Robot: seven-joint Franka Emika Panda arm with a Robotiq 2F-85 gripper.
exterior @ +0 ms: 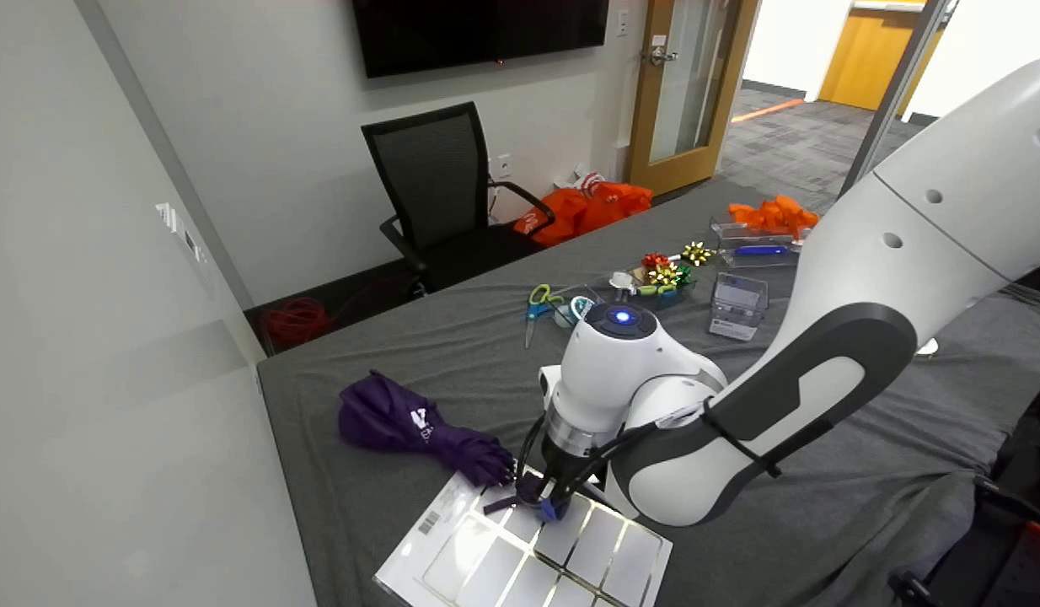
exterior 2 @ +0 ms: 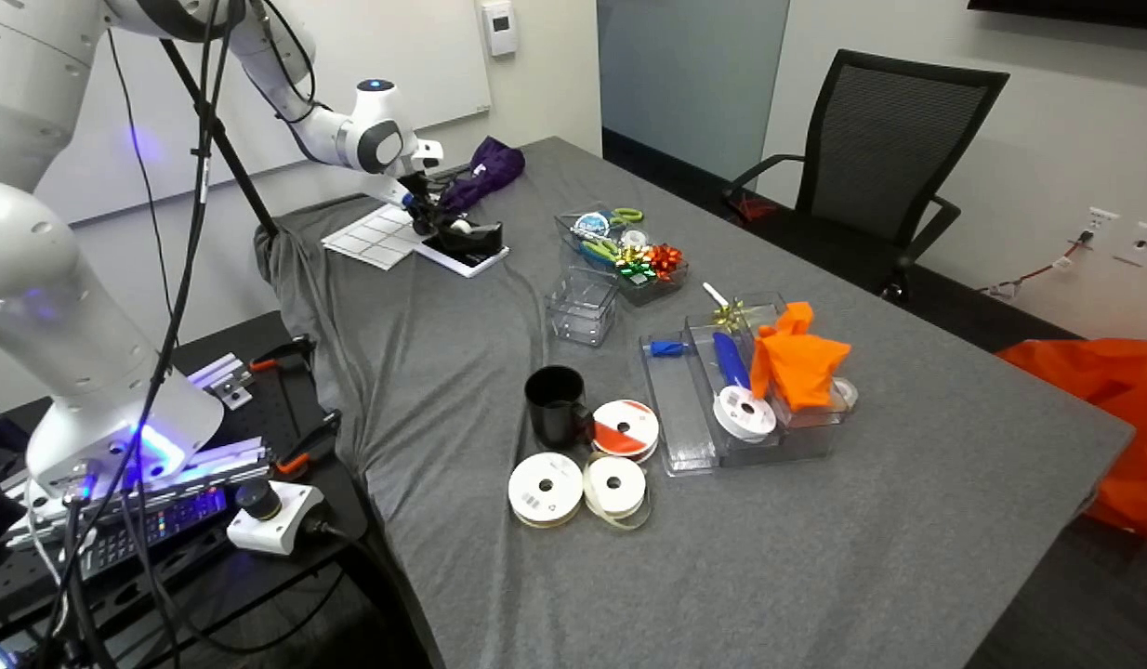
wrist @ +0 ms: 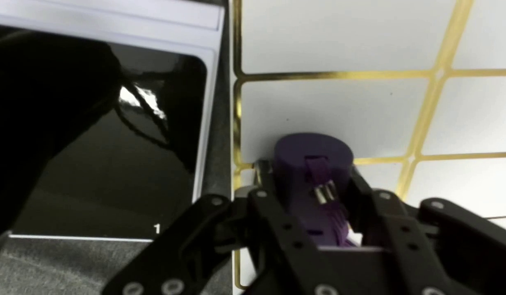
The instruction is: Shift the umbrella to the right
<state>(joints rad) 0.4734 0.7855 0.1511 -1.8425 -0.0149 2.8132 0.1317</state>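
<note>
Furled purple umbrella lies on the grey-clothed table, handle over the gold-lined white label sheet; touching or not, cannot tell. Gripper clamped onto that handle, a jaw each side; spot likely chosen because it is firm and slim, where canopy fabric would bunch.

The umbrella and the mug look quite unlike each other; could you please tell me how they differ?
The umbrella is purple with a white print, while the mug is black. The umbrella lies on its side, furled; the mug stands upright. The gripper holds the umbrella, whereas nothing grips the mug. Both are dark in colour.
</note>
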